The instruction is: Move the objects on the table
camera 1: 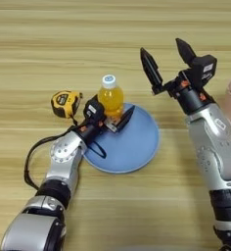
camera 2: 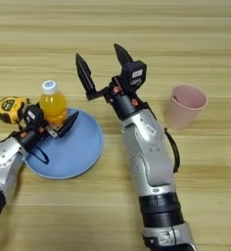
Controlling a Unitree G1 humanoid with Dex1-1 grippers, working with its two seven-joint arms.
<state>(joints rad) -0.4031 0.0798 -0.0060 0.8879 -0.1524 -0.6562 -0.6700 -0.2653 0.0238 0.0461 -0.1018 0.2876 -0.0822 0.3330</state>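
Observation:
A small orange-juice bottle [camera 1: 110, 98] with a white cap stands upright on the far left part of a light-blue plate [camera 1: 132, 147]. My left gripper [camera 1: 113, 111] is open around its lower half, one finger on each side. Just left of the plate lies a yellow-black tape measure [camera 1: 66, 103]. My right gripper [camera 2: 97, 51] is open, its two black fingers spread wide and pointing away over the table [camera 2: 186, 29], right of and beyond the bottle. A pink cup [camera 2: 186, 105] stands upright to the right of that arm.
The left arm's black cable [camera 1: 32, 157] loops over the table beside the plate. The right forearm [camera 2: 147, 147] runs from the near edge up between the plate and the cup.

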